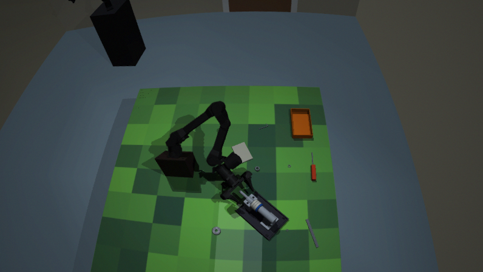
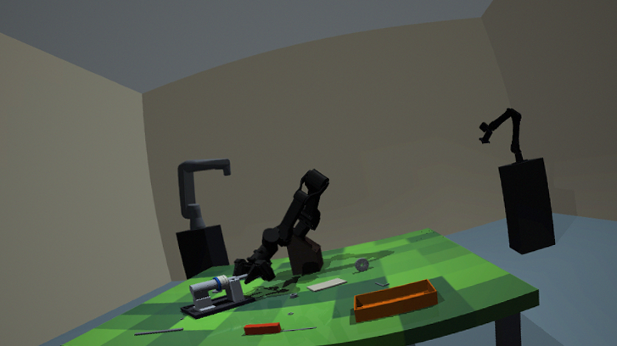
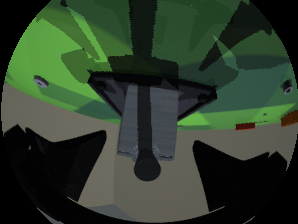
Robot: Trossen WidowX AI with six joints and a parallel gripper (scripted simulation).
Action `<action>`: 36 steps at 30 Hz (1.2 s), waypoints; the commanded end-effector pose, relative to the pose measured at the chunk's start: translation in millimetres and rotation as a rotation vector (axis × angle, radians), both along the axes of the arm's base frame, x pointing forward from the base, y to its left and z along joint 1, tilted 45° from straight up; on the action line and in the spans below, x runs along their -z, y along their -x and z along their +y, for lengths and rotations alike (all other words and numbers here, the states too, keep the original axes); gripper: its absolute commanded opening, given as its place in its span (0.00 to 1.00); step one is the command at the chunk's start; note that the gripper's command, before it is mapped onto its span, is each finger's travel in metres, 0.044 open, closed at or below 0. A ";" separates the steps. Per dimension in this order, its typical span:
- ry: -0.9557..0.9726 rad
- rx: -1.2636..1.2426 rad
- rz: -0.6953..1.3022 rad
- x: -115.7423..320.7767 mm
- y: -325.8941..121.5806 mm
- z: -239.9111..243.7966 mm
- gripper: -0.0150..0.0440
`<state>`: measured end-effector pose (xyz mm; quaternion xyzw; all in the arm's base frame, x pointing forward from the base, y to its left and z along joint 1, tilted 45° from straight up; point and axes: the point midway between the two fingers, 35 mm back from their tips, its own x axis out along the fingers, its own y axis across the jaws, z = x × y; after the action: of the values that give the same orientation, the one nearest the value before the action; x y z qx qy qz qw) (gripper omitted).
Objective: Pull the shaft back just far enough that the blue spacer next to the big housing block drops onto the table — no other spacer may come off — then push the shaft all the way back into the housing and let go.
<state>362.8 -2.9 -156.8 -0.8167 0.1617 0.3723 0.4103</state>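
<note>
Counter (image 1: 199, 233) (image 2: 468, 277) has a green checkered top, several shades, under dim light; bluish floor (image 1: 209, 50) (image 2: 595, 270), beige wall (image 2: 346, 122) behind. Orange open box (image 1: 301, 123) (image 2: 395, 305), red-handled driver (image 1: 313, 172) (image 2: 262, 328), pale flat block (image 1: 241, 152) (image 2: 326, 284), gray bar (image 1: 312, 233) (image 2: 159, 331) and gray ring (image 1: 213, 231) (image 2: 357, 265) lie apart on it. Two other arms on dark pedestals stand beyond the counter. Black tray (image 1: 269, 238) (image 2: 204, 313) (image 3: 200, 90) carries the shaft assembly; upright support (image 1: 250, 200) (image 2: 235, 290) (image 3: 167, 117) stands between tool (image 1: 240, 198) (image 2: 254, 278) (image 3: 150, 141) and big housing (image 1: 268, 214) (image 2: 203, 288). Blue spacer (image 1: 258, 206) (image 2: 219, 283) sits up on the assembly, beside housing. Shaft (image 1: 243, 194) (image 2: 242, 277) (image 3: 147, 169) end pokes out toward tool, between its spread fingers; released, gripping nothing. Finger-to-shaft clearance probably exists both sides, but top view is dark there.
</note>
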 end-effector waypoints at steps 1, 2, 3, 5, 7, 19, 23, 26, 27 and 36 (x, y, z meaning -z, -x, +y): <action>-0.001 0.005 0.008 2.3 1.7 -0.3 1.00; -0.001 0.005 0.008 3.9 3.0 -0.2 1.00; -0.001 0.005 0.008 5.0 3.8 -0.2 1.00; -0.001 0.005 0.008 5.5 4.2 -0.2 1.00; -0.001 0.005 0.008 5.5 4.2 -0.2 1.00; 0.000 0.000 0.000 2.3 1.7 0.1 0.69; 0.000 0.000 0.000 2.3 1.7 0.1 0.51; 0.000 0.000 0.000 2.3 1.7 0.1 0.38; 0.000 0.000 0.000 2.3 1.7 0.1 0.33; -0.001 0.005 0.007 1.5 3.1 0.8 0.25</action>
<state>360.7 -3.1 -159.3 -0.8165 0.1630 0.3728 0.4096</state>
